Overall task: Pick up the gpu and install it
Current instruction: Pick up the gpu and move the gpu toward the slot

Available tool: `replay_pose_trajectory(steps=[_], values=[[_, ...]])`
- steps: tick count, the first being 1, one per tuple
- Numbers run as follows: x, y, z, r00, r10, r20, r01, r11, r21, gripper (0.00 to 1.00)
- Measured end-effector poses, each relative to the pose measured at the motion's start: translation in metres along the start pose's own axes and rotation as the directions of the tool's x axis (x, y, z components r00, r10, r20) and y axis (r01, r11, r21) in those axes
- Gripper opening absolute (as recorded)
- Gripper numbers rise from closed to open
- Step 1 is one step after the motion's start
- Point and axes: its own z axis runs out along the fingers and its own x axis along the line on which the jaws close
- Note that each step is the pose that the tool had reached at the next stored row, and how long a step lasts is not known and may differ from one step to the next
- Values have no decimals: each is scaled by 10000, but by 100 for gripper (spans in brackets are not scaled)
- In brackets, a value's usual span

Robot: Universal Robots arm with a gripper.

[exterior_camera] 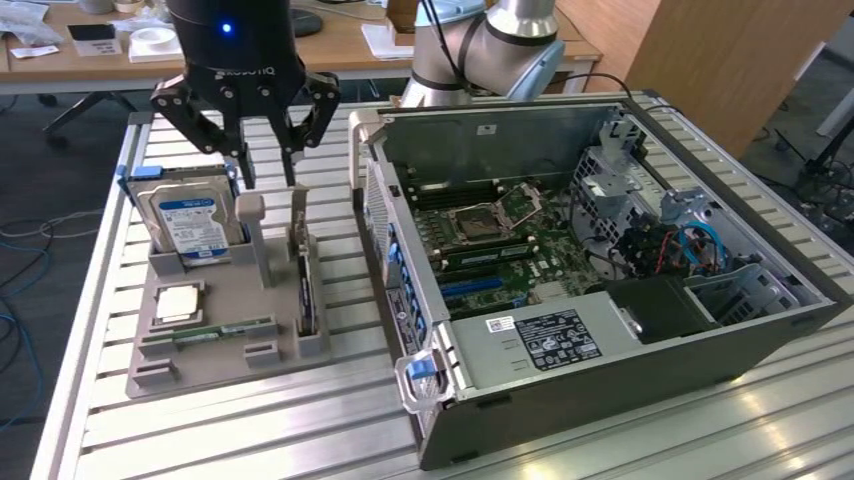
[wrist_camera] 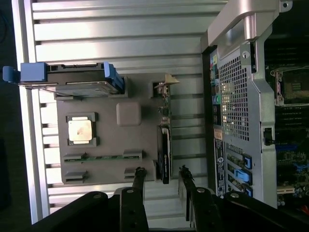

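Observation:
The gpu (exterior_camera: pixel 304 285) stands on edge in a slot on the exterior view's right side of a grey holder (exterior_camera: pixel 234 290). It is a thin dark card with a green board. In the wrist view the gpu (wrist_camera: pixel 164 145) appears edge on, running along the holder's side. My gripper (exterior_camera: pixel 267 178) hangs above the holder, near the gpu's far end and clear of it. It is open, and nothing sits between its fingers. In the wrist view the gripper (wrist_camera: pixel 161 176) has one fingertip on each side of the card's line.
The holder also carries a hard drive with a blue-white label (exterior_camera: pixel 187 215), a processor chip (exterior_camera: pixel 178 300) and a memory stick (exterior_camera: pixel 220 328). An open computer case (exterior_camera: pixel 601 250) lies on the slatted table to the exterior view's right, motherboard exposed.

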Motion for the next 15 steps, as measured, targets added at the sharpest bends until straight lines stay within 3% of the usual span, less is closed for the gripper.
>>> replay_pose_trajectory(steps=[15], values=[[6,-10,269,10000,0,0,0,10000,-1,42]])
